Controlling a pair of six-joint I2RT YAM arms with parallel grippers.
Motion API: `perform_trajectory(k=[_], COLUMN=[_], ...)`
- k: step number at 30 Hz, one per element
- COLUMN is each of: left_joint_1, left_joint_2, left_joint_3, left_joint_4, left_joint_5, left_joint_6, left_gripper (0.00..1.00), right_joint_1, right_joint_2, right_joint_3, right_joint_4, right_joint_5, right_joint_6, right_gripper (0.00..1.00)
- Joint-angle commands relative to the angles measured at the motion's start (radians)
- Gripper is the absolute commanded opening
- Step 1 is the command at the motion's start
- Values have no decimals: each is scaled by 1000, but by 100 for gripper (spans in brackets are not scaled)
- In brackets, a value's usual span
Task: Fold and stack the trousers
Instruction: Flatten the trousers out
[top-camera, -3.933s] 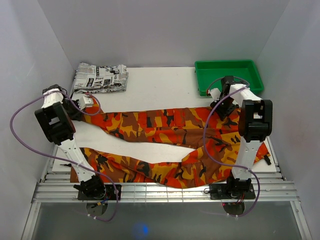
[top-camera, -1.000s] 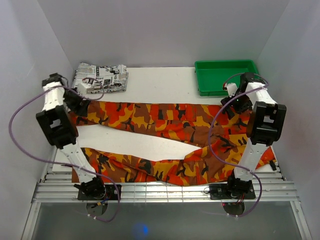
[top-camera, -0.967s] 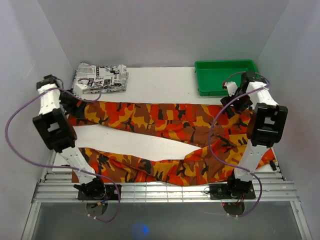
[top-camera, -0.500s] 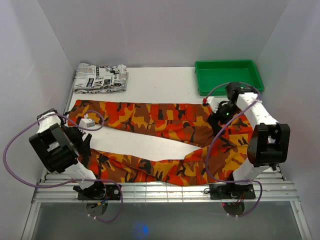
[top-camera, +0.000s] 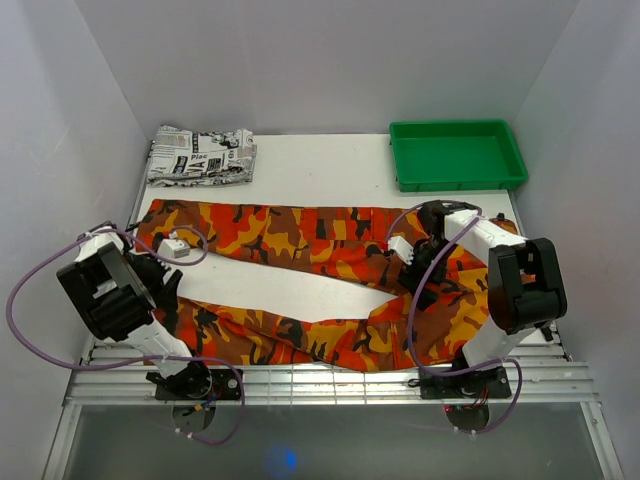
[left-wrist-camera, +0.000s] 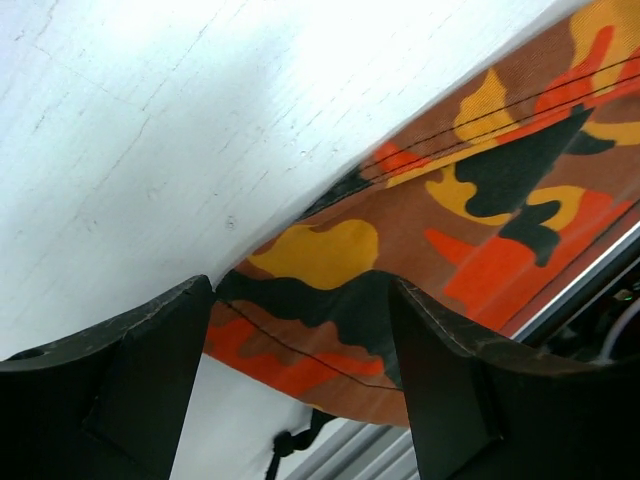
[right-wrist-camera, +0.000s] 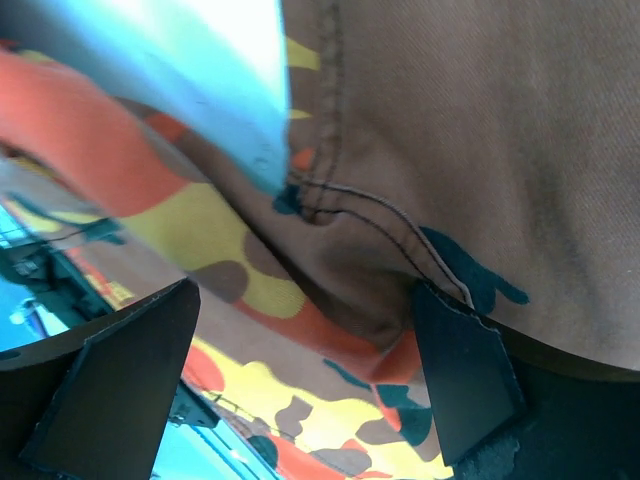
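Observation:
The trousers, in orange, red, yellow and black camouflage, lie spread on the white table, waist at the right and both legs running left. My left gripper is low over the left end of the near leg, jaws open. In the left wrist view the leg's hem lies between the open fingers, by the table's front edge. My right gripper is down at the crotch, jaws open. In the right wrist view a stitched seam lies between the wide-set fingers, and nothing is gripped.
A folded newspaper-print garment lies at the back left corner. A green tray stands at the back right. The metal rail runs along the table's front edge, just below the near leg.
The far leg has been drawn out straight and let go. My left arm has swung from its cuff to the near leg's end. My right arm came from the waist's far corner to the crotch.

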Motion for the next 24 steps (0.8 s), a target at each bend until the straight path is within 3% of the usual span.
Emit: perform_trajectory(k=[1,4,8,9,11,12,15,18,19,24], left_joint_1=[-12,-48,-69,-69,-69,-69,-69,-68,-69,-68], left_joint_2=[-30,-48,-58,-58,-67,-74,-76,-59,-44,-24], left_joint_3=[-30,-117,-150,-142,-121,-103,35,264,402,741], left_joint_4=[43,99,104,97,69,58,6,-14,-8,32], left_joint_5=[-21,-96,-133,-133,-122,-112,-46,52,81,235], left_joint_6=[99,156,183,197,203,202,156,64,3,-140], left_gripper=[82,79,58,40,19,4,0,0,0,0], right_joint_1=[2,0,-5,-6,-6,-6,-14,-38,-47,-115], right_joint_2=[29,48,52,52,54,54,55,58,61,95], right_joint_3=[-28,-32,-22,-19,-15,-12,-5,8,20,67], right_joint_4=[69,93,95,96,96,96,106,118,119,116], right_joint_5=[59,71,68,65,62,62,71,77,79,88], right_joint_6=[3,13,23,25,31,33,46,54,56,69], right_gripper=[92,91,91,91,91,91,89,89,89,89])
